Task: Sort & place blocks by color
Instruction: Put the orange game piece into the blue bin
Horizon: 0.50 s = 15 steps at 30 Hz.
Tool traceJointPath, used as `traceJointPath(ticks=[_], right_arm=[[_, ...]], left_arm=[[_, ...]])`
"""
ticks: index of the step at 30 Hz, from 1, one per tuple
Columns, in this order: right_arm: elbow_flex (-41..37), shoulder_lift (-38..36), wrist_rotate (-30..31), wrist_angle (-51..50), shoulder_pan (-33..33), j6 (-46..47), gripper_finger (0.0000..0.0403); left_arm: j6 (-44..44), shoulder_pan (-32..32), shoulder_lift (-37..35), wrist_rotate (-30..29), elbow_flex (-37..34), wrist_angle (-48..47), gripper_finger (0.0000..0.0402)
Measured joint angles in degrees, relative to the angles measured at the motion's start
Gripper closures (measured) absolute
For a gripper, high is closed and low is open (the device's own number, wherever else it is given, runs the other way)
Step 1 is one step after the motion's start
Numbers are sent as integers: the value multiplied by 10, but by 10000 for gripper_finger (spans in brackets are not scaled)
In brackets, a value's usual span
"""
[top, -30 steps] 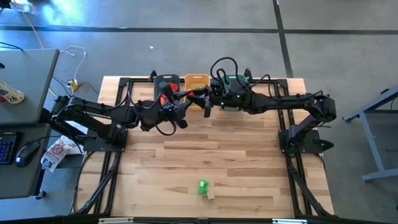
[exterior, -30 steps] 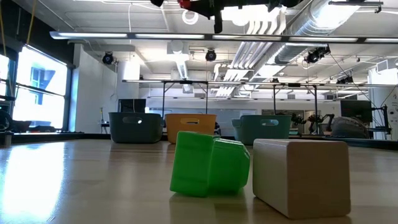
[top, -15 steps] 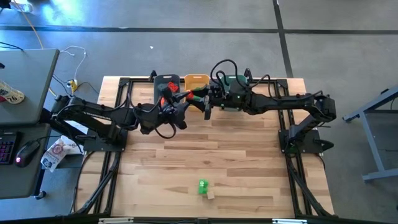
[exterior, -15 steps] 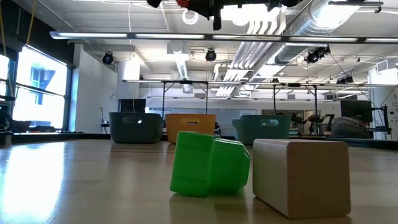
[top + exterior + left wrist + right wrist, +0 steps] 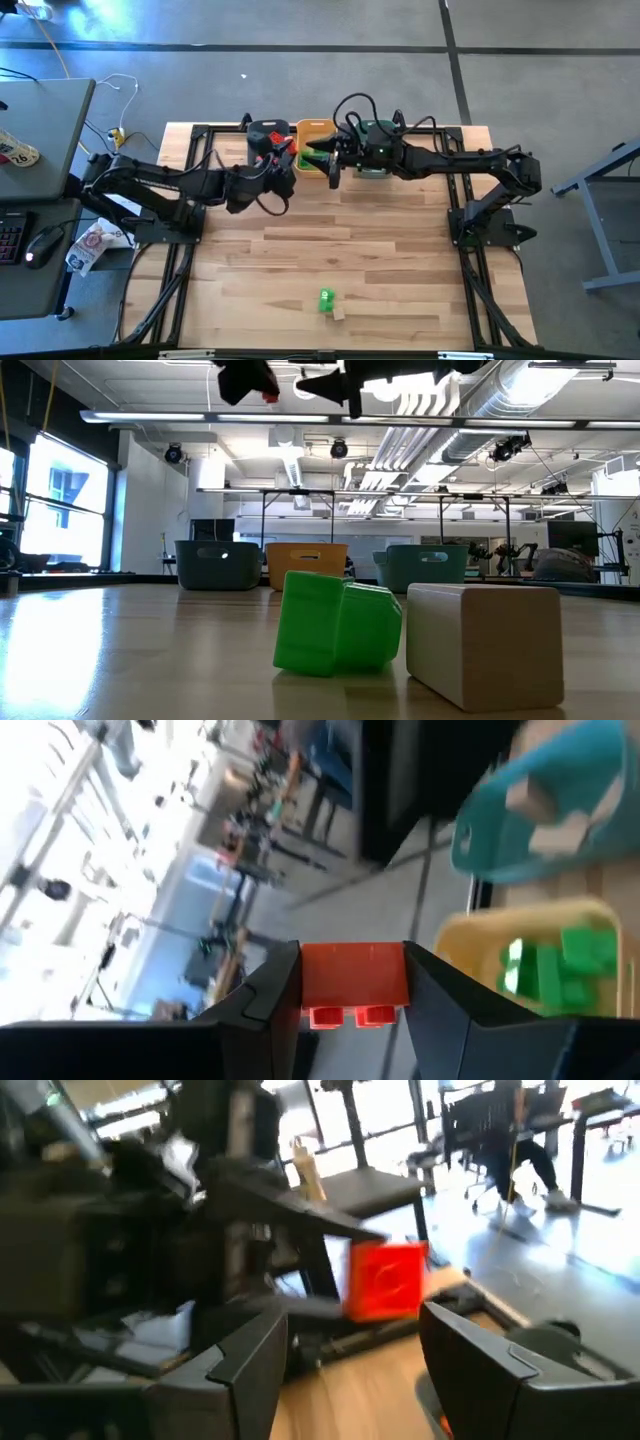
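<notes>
Gripping the red block between clamped fingers, the left gripper hung near the blue-grey bin. The right gripper, fingers apart and empty, faced it just beside the orange-yellow bin, the block's long axis spanning the left fingers.

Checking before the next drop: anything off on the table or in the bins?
Green blocks lie in the orange-yellow bin and tan blocks in the teal bin, so colours don't match bins, if that matters. The green block near the table's front edge lies tilted against a tan one. Left gripper holds a red block.
</notes>
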Motion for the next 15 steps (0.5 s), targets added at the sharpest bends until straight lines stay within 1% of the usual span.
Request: traceJointPath(ticks=[3, 7, 12, 15], right_arm=[[0, 0, -9, -40, 1, -1, 190], [0, 0, -23, -85, 10, -15, 190], [0, 0, -45, -132, 30, -48, 190], [0, 0, -61, -163, 44, -84, 190]], left_arm=[[-48, 27, 0, 18, 0, -55, 280], [-117, 65, 0, 69, 0, -111, 280], [-173, 113, 0, 102, 0, -139, 280], [-202, 143, 0, 130, 0, -156, 280]])
